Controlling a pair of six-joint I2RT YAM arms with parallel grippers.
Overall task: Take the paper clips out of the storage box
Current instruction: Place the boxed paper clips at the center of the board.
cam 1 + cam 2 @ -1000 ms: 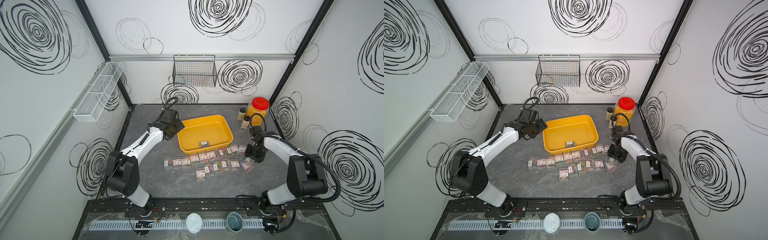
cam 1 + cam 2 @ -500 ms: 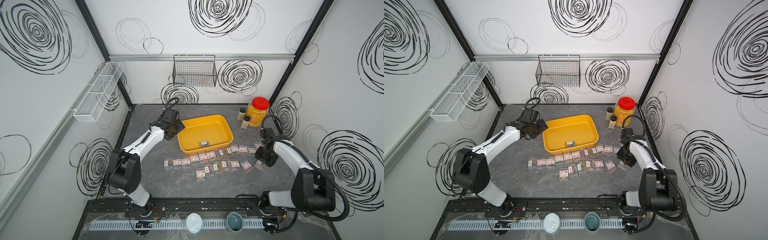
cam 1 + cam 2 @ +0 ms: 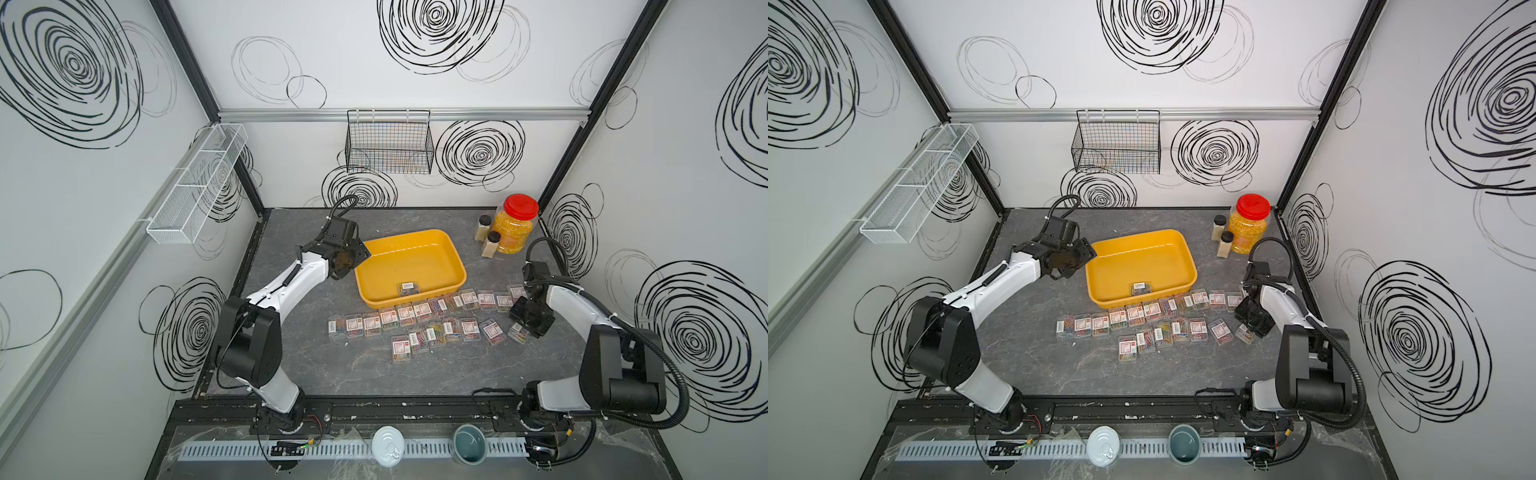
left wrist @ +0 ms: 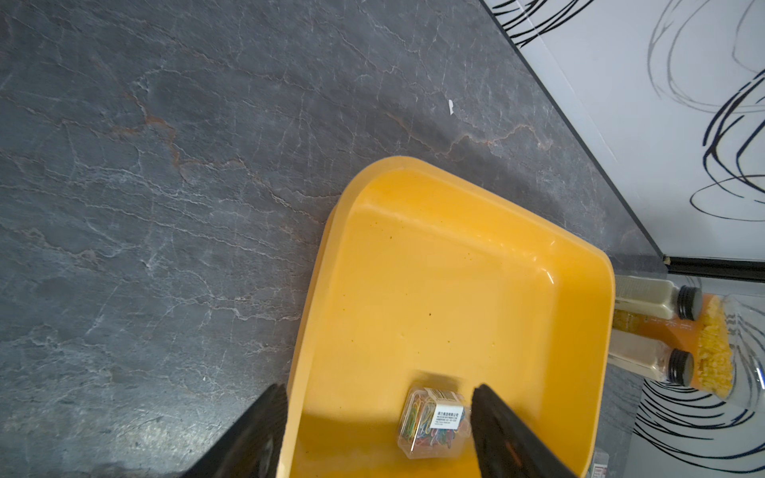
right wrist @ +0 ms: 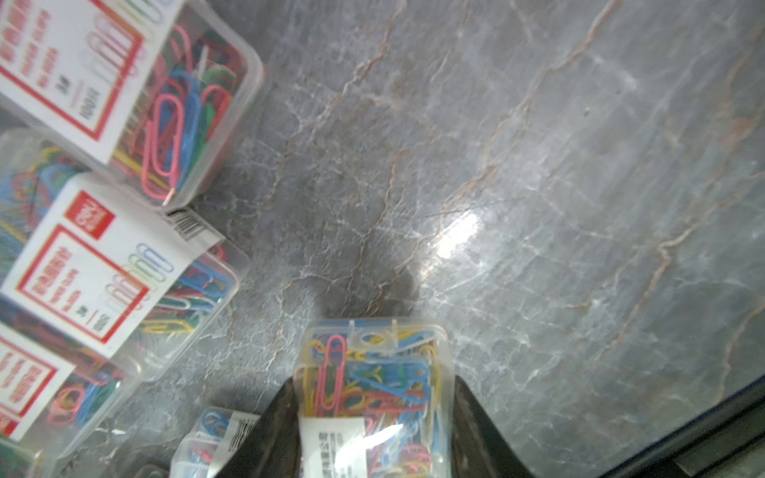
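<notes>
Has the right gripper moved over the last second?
Yes. In a top view the right gripper has shifted away from the storage box, toward the right side of the table, fingers shut on a paper clip case.

Enclosure: white walls [image 3: 291, 174] covered in black scribbled spirals, joined by black corner posts [image 3: 186, 62]. Aluminium rail [image 3: 291, 113] runs along the back wall; black wire basket [image 3: 388, 143] hangs from it. White mesh rack [image 3: 195, 187] mounted on the left-hand wall. Tabletop [image 3: 353, 365] dark grey, marble-veined; bright glare patch [image 5: 455, 236] visible in right wrist view.
</notes>
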